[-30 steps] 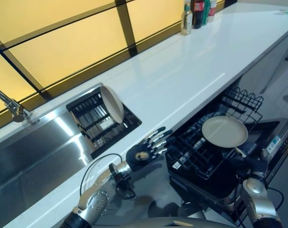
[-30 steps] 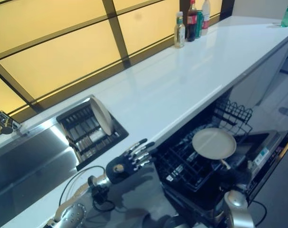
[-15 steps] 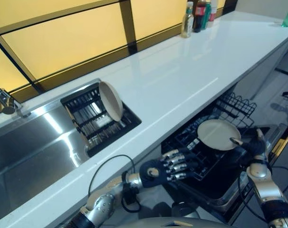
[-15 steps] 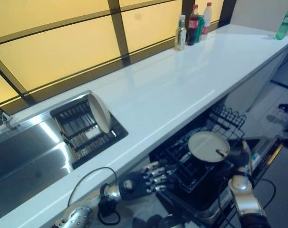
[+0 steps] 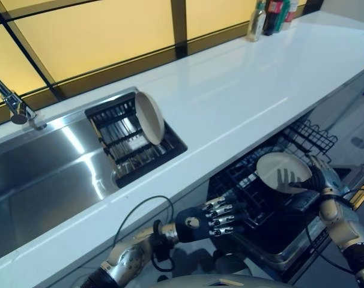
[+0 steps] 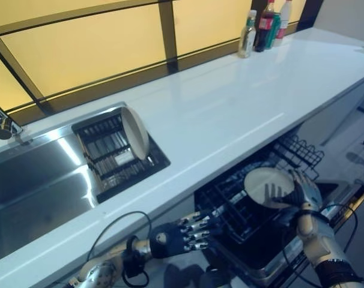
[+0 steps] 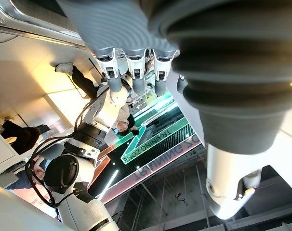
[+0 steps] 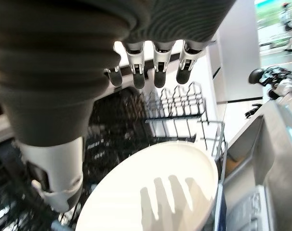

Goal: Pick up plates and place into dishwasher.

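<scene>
A cream plate (image 5: 281, 174) lies tilted in the black lower rack (image 5: 303, 129) of the open dishwasher under the counter. My right hand (image 5: 318, 178) hovers by its right rim with straight fingers (image 8: 155, 67), open, and their shadow falls on the plate (image 8: 151, 187). I cannot tell whether the thumb (image 8: 54, 178) touches the rim. A second cream plate (image 5: 149, 117) stands on edge in the black drying rack (image 5: 119, 141) set in the sink. My left hand (image 5: 209, 219) hangs open and empty below the counter's front edge, left of the dishwasher.
The long white counter (image 5: 242, 90) runs to the far right, with several bottles (image 5: 272, 13) at its back end. A steel sink (image 5: 38, 174) and faucet (image 5: 14, 105) are at the left. The dishwasher door (image 6: 341, 198) lies open beside my right arm.
My right hand has moved up beside the plate, which still rests tilted in the rack. The camera has shifted. My left hand stays below the counter's edge.
</scene>
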Available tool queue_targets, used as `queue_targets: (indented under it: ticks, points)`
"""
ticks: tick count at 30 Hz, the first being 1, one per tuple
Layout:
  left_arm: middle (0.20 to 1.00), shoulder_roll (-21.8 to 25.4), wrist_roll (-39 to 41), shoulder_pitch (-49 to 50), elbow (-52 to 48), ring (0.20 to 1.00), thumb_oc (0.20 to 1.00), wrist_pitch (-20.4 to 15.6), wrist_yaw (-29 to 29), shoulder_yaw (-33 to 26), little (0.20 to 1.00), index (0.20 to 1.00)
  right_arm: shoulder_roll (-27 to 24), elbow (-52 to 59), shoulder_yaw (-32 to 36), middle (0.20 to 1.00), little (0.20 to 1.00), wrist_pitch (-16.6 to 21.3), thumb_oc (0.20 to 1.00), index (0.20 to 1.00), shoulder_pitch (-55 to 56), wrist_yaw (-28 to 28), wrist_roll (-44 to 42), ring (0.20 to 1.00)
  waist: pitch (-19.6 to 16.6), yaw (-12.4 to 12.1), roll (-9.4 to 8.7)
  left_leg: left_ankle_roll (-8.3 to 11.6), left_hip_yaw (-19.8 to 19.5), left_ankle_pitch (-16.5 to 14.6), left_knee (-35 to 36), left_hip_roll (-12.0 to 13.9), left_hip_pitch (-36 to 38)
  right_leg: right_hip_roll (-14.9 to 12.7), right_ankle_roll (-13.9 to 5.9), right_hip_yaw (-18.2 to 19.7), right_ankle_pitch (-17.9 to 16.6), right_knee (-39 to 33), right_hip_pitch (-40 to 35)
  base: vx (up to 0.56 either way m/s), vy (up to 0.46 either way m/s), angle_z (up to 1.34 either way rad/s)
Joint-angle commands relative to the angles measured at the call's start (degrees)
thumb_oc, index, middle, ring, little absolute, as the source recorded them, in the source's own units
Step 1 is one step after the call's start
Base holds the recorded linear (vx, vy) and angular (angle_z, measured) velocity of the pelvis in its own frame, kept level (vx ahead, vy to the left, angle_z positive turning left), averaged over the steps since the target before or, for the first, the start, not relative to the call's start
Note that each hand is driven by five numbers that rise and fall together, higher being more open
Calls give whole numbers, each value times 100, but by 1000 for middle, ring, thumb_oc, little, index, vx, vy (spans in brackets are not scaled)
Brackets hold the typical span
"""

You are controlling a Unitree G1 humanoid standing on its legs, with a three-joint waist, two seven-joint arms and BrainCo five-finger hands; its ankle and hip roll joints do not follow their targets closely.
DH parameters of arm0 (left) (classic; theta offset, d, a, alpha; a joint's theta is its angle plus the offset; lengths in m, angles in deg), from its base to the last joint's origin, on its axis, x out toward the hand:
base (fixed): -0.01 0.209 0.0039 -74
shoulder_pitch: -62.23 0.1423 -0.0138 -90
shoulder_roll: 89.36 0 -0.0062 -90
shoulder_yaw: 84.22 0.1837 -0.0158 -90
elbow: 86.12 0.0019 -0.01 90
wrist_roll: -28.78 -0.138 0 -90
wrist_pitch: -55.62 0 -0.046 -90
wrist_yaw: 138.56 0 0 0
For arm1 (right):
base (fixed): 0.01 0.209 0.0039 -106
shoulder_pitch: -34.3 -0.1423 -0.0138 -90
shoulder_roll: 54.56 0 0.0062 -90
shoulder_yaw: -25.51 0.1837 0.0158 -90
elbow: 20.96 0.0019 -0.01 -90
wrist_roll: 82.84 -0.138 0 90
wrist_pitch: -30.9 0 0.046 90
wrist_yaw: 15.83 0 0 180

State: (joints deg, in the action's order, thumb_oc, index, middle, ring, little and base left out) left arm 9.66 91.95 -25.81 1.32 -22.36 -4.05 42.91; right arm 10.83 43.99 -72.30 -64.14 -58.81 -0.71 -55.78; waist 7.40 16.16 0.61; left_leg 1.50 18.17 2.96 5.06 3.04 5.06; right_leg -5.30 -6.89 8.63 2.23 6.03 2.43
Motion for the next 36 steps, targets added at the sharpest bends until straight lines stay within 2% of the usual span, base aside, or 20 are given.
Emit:
queue_targets:
  ticks: [1,11,17,28,32,36]
  points:
    - [1000,54,-66,-55,-41,1000,1000,-305,-221,-155,1000,1000,91,221,-103,1000,1000,-25,1000,1000,-246,44,407,1000,46,-76,-191,-341,-258,-1258,-1368,289,-257,-79,-412,-47,-737,205,941,0,0,0]
    - [1000,13,21,-175,-68,1000,1000,-320,-155,-197,1000,1000,236,-390,-786,1000,1000,-103,1000,1000,-422,103,886,1000,106,-189,-158,-331,-336,-1263,-1475,250,-327,-157,-406,-72,-747,258,978,1,-4,4]
    - [1000,-49,66,-312,-64,1000,1000,-341,-87,-131,1000,1000,307,-782,-1103,1000,1000,-435,1000,1000,-614,151,1068,1000,161,-246,-96,-302,-351,-1233,-1480,251,-370,-180,-389,-105,-729,271,975,-5,4,2]
    - [1000,120,169,-609,-361,1000,1000,-483,9,83,1000,1000,314,-2169,-1251,1000,1000,-1112,1000,1000,-1359,1090,1295,1000,298,-425,46,-277,-432,-1214,-1577,264,-517,-237,-357,-150,-739,238,956,-11,-8,5]
    - [1000,173,339,-750,-502,1000,1000,-532,127,207,1000,1000,309,-2708,-1271,1000,1000,-1169,1000,1000,-1635,1370,1318,1000,343,-467,112,-261,-469,-1203,-1610,266,-584,-255,-340,-169,-741,219,949,-10,-3,4]
    - [1000,211,466,-869,-607,1000,1000,-578,190,329,1000,1000,235,-3001,-1364,1000,1000,-1263,1000,1000,-1912,1411,1521,1000,408,-507,180,-247,-523,-1181,-1649,263,-660,-278,-328,-186,-737,224,966,-12,-14,5]
